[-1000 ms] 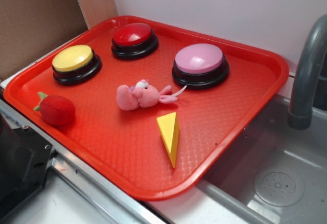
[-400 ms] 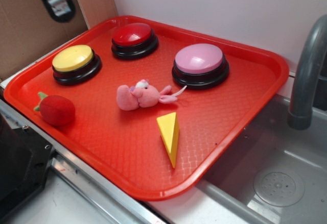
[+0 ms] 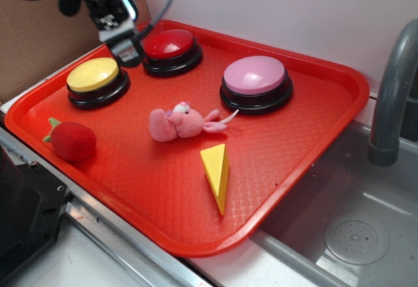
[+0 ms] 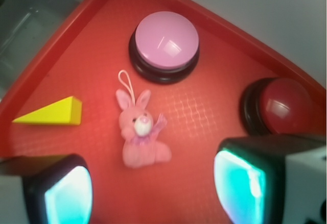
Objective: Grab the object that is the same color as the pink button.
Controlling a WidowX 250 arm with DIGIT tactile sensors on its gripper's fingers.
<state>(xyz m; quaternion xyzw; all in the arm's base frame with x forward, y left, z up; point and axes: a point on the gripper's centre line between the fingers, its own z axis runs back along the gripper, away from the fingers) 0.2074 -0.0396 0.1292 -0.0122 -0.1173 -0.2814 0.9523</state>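
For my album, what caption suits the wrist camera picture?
Open gripper looks down on pink plush toy below pink button.

**Layout on the tray**

Everything sits on the tray [image 3: 307,143], which lies beside a sink [image 3: 356,235] on its right, a faucet [image 3: 392,91] rising there. Along the far side stand three buttons: the yellow-topped button [image 3: 96,81] leftmost, the red-topped button [image 3: 172,50] behind and right of it, the pink button [image 3: 256,82] further right. The plush toy [image 3: 177,123] lies near the middle, in front of the buttons, its loop reaching towards the pink button's base. The strawberry [image 3: 72,140] rests at the near left, well apart. The cheese wedge [image 3: 217,172] lies in front and right of the toy. The gripper [image 3: 124,42] hangs above the gap between the yellow-topped and red-topped buttons.
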